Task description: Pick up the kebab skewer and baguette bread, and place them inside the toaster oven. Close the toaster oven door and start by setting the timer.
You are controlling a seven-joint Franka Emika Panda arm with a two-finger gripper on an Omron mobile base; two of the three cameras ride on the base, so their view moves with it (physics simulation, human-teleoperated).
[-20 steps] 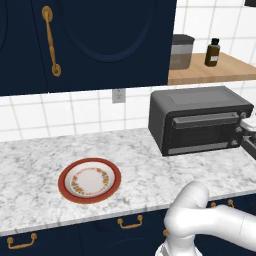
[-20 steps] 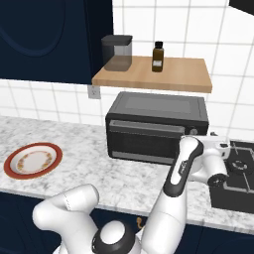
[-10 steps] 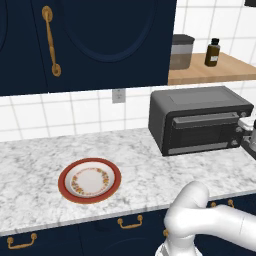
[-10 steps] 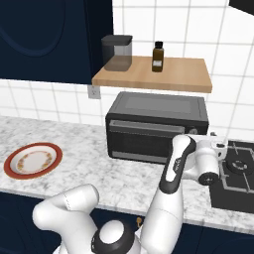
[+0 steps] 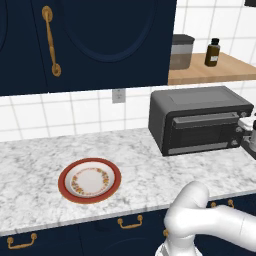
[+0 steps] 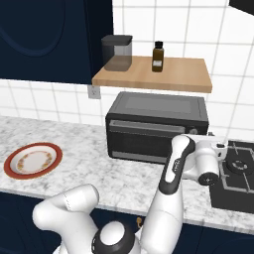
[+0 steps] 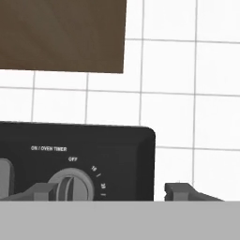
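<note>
White arm: rises from the lower left of the right base view, its hand at centre right against the oven's right end.
Gripper (image 7: 112,192): jaws parted wide; dark finger tips (image 7: 42,191) at the bottom of the hand view, one over the timer knob (image 7: 70,186), the other past the oven's right edge; nothing held.
Plate (image 5: 89,180): red-rimmed, lower left of the left base view, on the marble counter (image 5: 150,165).
Toaster oven (image 6: 156,127): dark grey box at centre of the right base view, standing on the counter.
Toaster oven door (image 5: 201,133): upright and closed.
Wooden shelf (image 6: 154,75): above the oven, carrying a dark canister (image 6: 117,52) and a brown bottle (image 6: 158,56).
</note>
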